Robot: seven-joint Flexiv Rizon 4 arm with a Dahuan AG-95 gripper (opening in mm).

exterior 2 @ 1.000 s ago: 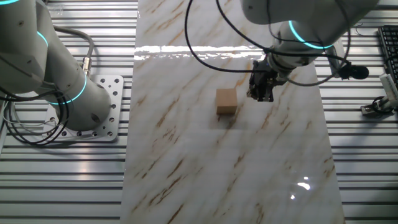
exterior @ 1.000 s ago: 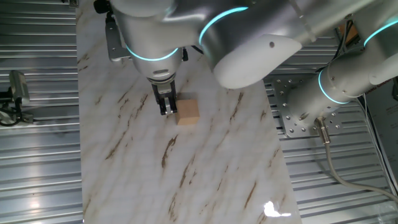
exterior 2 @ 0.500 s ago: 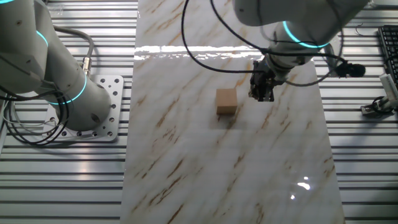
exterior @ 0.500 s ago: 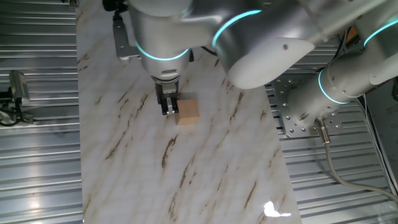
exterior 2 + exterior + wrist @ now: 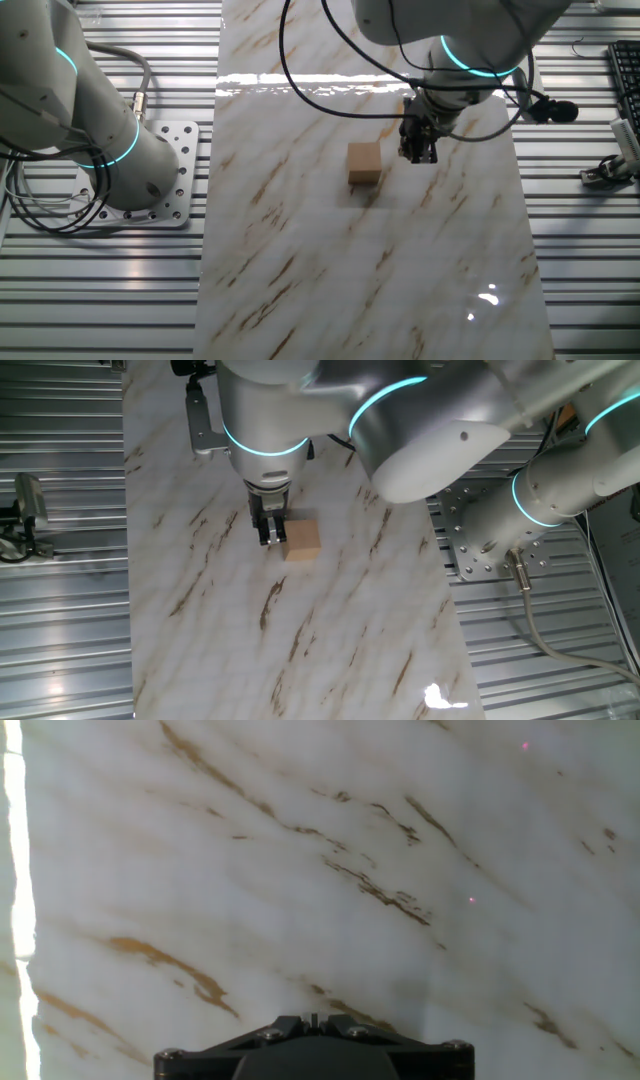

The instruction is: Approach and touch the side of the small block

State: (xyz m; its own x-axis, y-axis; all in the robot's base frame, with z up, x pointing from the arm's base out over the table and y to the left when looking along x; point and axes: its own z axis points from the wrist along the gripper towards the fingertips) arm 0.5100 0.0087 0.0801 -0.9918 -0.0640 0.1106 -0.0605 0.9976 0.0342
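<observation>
The small block sits just beside the gripper.

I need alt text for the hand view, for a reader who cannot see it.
White marble tabletop with brown veins fills the hand view. The dark base of the tool shows at the bottom edge; its closed fingertips are in view, and the small block is out of frame.
</observation>
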